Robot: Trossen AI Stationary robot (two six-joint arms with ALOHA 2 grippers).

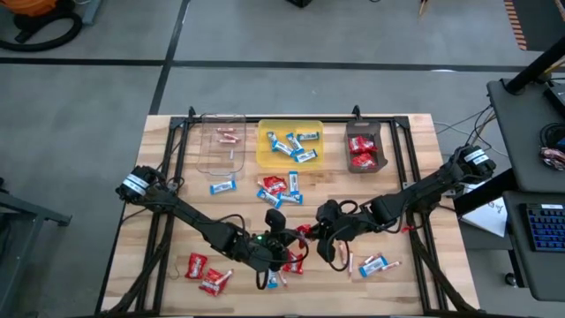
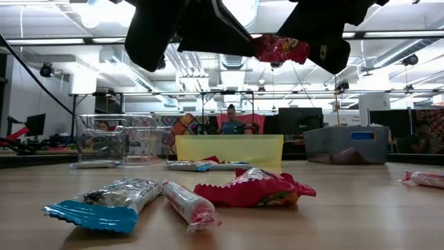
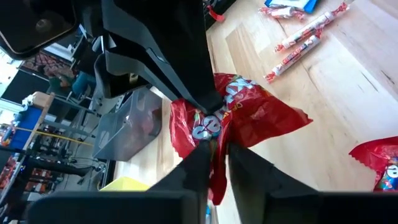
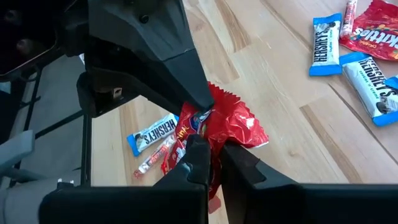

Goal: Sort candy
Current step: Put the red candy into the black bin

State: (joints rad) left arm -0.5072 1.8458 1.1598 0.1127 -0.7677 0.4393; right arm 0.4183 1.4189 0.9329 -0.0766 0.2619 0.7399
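Observation:
A red candy packet (image 1: 305,231) hangs in the air over the table's near middle, between my two grippers. My left gripper (image 3: 219,163) comes at it from the table's left and my right gripper (image 4: 214,155) from the right; both are shut on it. In the low view the packet (image 2: 281,48) shows high above the tabletop, between the two dark hands. Several loose sweets lie on the wood below: a red packet (image 2: 253,189), a blue-and-white bar (image 2: 104,201) and a thin pinkish stick (image 2: 189,203). My left gripper pinches one crumpled edge of the packet (image 3: 217,177) between its two fingers, coming slanting down from the table's left. The packet is lifted clear of the table. My right gripper pinches the packet's opposite side (image 4: 214,140) between its two fingers, slanting down from the table's right. Its fingertips (image 3: 208,112) meet the wrapper close to my left gripper's own. The packet is bunched between the two holds.
At the far edge stand a clear tray (image 1: 221,146), a yellow tray (image 1: 265,155) with blue-and-white bars and a dark tray (image 1: 381,141) with red packets. Loose sweets lie at mid-table (image 1: 278,190), near left (image 1: 203,274) and near right (image 1: 375,263).

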